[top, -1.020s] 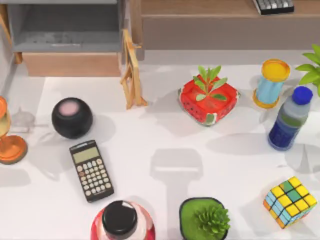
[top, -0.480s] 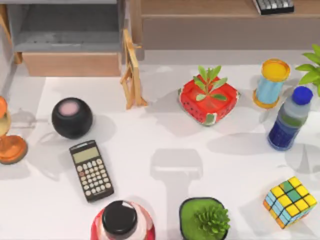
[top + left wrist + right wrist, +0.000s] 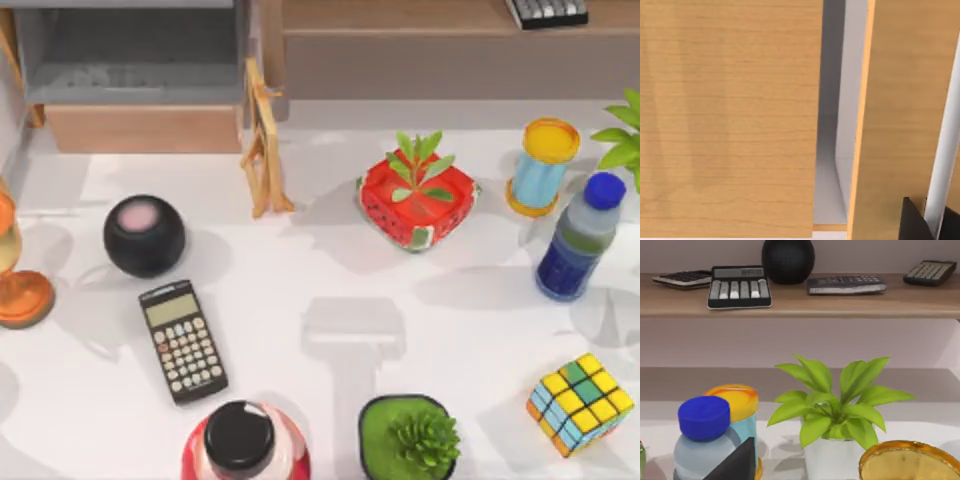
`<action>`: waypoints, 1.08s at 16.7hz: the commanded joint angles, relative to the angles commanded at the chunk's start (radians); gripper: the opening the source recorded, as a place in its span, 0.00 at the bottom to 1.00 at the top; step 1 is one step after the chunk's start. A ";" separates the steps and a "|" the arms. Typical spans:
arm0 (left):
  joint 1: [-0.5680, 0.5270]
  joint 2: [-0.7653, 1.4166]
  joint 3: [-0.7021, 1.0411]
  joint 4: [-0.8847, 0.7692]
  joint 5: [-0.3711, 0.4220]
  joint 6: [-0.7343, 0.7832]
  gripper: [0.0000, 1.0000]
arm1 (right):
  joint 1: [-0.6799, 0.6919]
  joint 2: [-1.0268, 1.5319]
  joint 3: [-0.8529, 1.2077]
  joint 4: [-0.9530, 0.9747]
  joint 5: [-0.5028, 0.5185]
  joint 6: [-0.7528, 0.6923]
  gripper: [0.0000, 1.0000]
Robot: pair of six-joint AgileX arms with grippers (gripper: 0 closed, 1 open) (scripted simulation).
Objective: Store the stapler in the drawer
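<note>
You are looking at the open grey drawer with its tan wooden front (image 3: 140, 128); I cannot tell either claw's state.

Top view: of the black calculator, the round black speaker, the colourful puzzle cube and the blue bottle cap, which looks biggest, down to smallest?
Largest to smallest as they look from above:
1. Calculator, the longest by a clear margin.
2. Puzzle cube and black speaker: too alike to rank, and their heights differ.
3. Blue bottle cap, plainly smallest.
</note>
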 joint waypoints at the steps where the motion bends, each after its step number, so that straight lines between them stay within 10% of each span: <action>1: 0.000 0.000 0.000 0.000 0.000 0.000 0.00 | 0.000 0.000 0.000 0.000 0.000 0.000 1.00; 18: -0.081 0.116 0.251 -0.147 -0.089 -0.005 0.00 | 0.000 0.000 0.000 0.000 0.000 0.000 1.00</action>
